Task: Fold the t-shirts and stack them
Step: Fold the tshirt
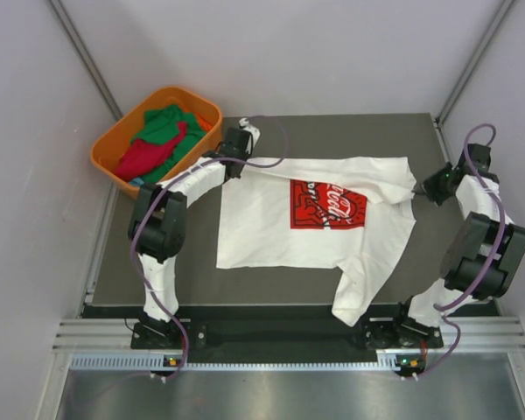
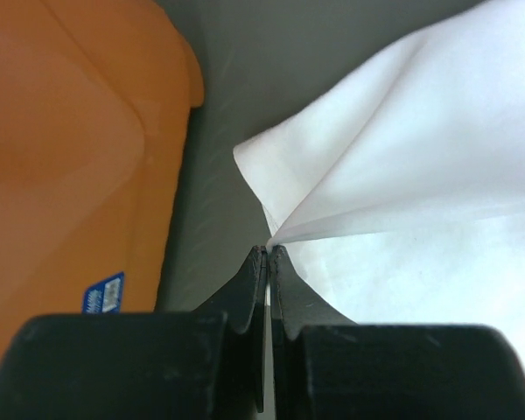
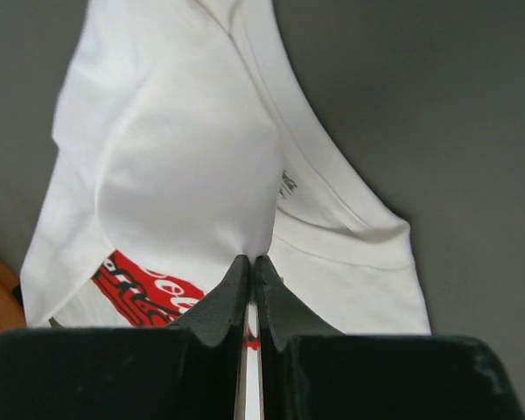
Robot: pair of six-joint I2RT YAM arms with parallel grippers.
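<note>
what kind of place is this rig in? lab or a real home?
Probably a lab test cell: arms bolted to an aluminium rail, plain grey enclosure walls, just an orange basket and white t-shirt laid out.

Orange basket (image 1: pixel 112 138) crowds far-left corner, just beside left gripper (image 2: pixel 268 254); strip of bare table (image 1: pixel 350 131) free behind white shirt (image 1: pixel 271 232).

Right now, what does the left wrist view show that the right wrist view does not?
Only the left wrist view shows the blue sticker on the orange basket. Only the right wrist view shows the red print and collar. Both show the white t-shirt clamped: by the left gripper in one, the right gripper in the other.
</note>
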